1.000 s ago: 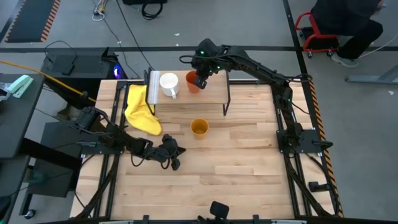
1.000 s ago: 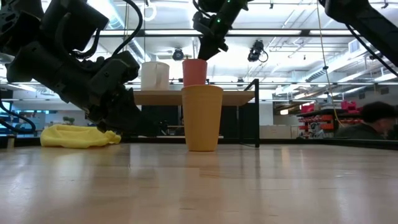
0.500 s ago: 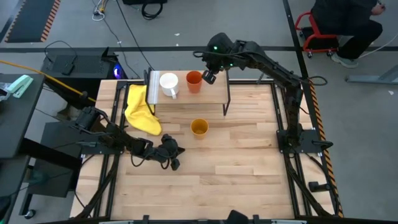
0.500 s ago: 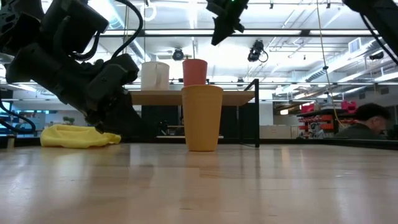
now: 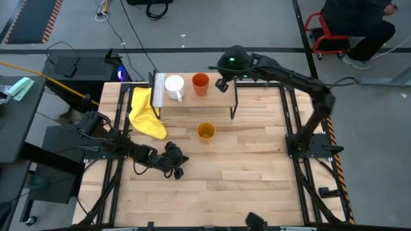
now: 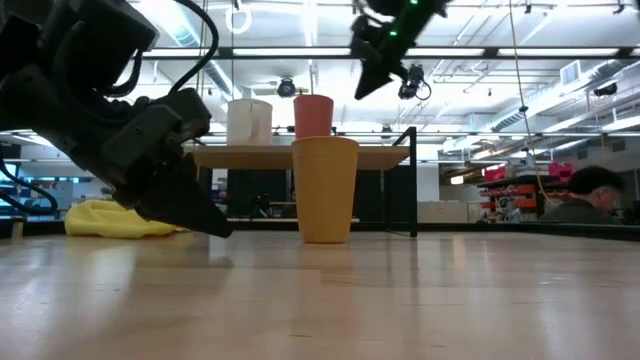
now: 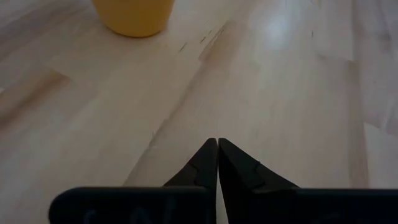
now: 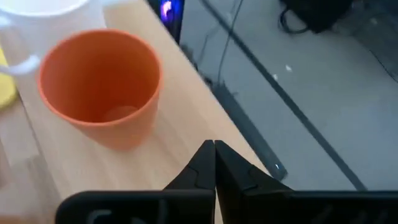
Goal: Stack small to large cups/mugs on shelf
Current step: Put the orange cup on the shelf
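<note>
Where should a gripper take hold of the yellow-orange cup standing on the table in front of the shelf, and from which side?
Probably by the rim, from straight above. The yellow-orange cup stands upright and alone on the table, mouth open upward, with no handle visible, so one finger could go inside and one outside the wall. The shelf behind it doesn't overhang it.

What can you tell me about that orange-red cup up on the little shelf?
The orange-red cup is a plain, handleless tumbler that looks like matte plastic, widening slightly toward its open rim. It stands upright and empty on the shelf, a light wooden plank on thin black legs. The white mug stands close beside it; the views do not settle whether they touch. Nothing holds the cup: the right pincer hangs shut above the shelf, off to the cup's side.
</note>
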